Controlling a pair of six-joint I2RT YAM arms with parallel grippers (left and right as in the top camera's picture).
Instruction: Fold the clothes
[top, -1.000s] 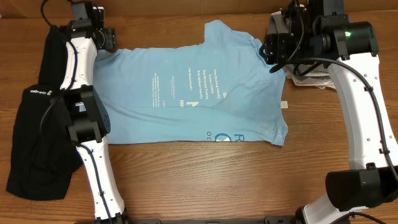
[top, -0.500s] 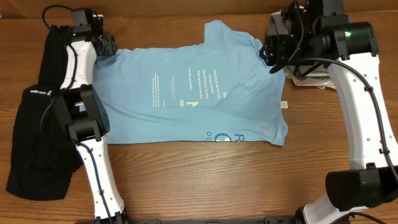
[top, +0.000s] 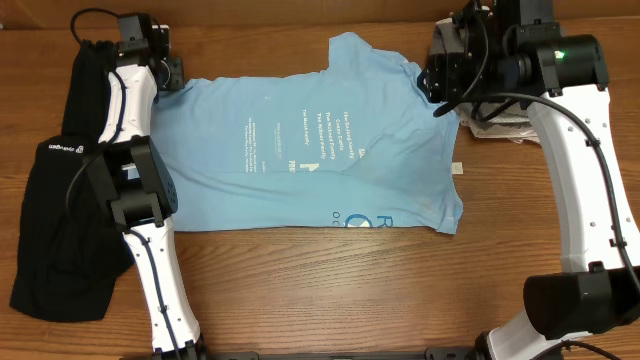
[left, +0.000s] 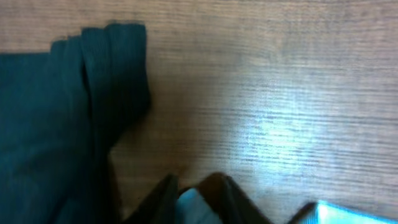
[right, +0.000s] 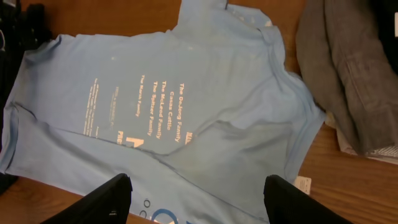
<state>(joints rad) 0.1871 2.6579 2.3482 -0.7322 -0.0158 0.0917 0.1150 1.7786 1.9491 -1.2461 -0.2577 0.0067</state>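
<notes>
The light blue T-shirt (top: 320, 150) lies spread out flat in the middle of the brown worktop (top: 350, 290), with its white words facing up. The black garment (top: 60, 200) lies in a heap at the left side, just beside the shirt. The left claw (left: 189, 186) is at the shirt's far left corner and pinches a bit of blue cloth. The right claw (right: 198, 183) hangs over the shirt's right side with its fingers spread wide. A grey cloth (right: 354, 68) lies near it.
</notes>
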